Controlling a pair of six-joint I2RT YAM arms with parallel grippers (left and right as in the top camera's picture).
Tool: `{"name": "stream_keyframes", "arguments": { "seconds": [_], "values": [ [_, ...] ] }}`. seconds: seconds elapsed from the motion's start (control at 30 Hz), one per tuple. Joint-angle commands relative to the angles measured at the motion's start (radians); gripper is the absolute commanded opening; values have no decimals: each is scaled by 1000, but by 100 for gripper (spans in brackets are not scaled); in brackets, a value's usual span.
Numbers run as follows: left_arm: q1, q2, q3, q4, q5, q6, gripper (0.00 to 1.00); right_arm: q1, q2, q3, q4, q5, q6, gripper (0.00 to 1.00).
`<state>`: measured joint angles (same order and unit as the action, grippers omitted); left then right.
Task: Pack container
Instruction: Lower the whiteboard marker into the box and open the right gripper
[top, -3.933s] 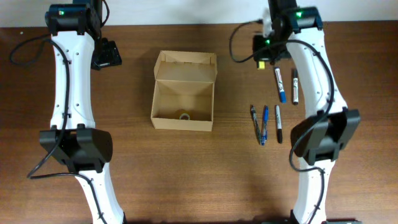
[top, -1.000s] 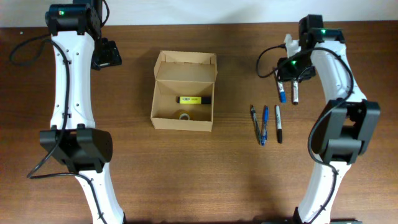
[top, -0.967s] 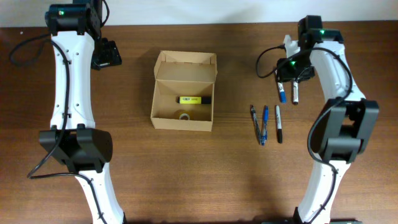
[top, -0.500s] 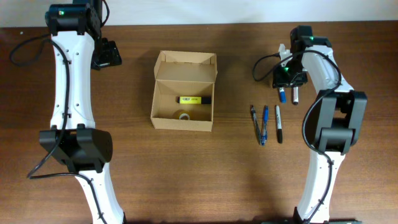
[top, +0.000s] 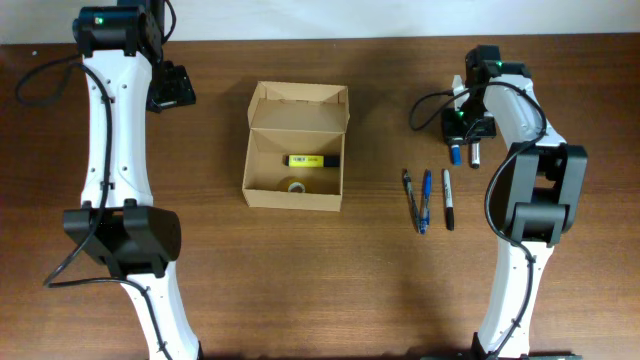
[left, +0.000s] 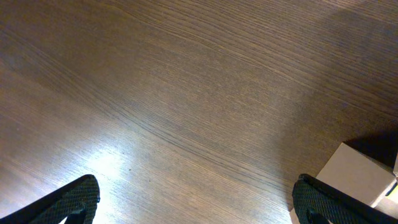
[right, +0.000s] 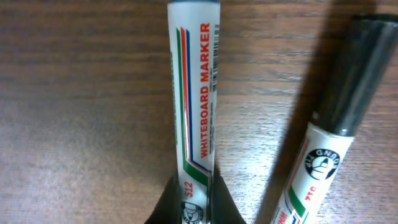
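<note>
Sitting centred on the worktop (top: 330, 270), lid flap (top: 298, 110) open, the container (top: 293, 201) looks like light, thin card, easily dented or nudged, so hold it by opposite walls. At far right the right claw (right: 193, 199) pinches the marker (right: 193, 93) — the left claw (left: 199, 202) gapes wide, far left.

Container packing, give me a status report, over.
Left tool open over table. Right tool shut on whiteboard marker, beside black marker. Container lid open, yellow highlighter and small roll inside. Nothing blocking.
</note>
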<state>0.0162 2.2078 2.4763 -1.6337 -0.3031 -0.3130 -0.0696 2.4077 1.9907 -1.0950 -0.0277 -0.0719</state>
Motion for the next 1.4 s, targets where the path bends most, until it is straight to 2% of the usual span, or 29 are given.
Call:
{"name": "stream_keyframes", "arguments": {
  "seconds": [0.0,0.23,0.47,0.7,0.9,1.03,1.37],
  "values": [
    [0,-3,-5,2,0,5,100,5,24,-3,-27,-37,-2,4],
    [0,-3,-5,2,0,5,100,24,-72,108,-80,-122,-41,4],
    [0,-3,-5,2,0,5,100,148,-195,396,-220,-122,-71,4],
    [0,-3,-5,2,0,5,100,375,-216,629,-365,-119,-284,4],
    [0,-3,-5,2,0,5,100,534,-192,590,-431,-124,-576,4],
    [0,-3,-5,2,0,5,100,590,-164,478,-415,-179,-726,4],
    [0,-3,-5,2,0,5,100,666,-140,145,-140,-187,-737,4]
  ]
}}
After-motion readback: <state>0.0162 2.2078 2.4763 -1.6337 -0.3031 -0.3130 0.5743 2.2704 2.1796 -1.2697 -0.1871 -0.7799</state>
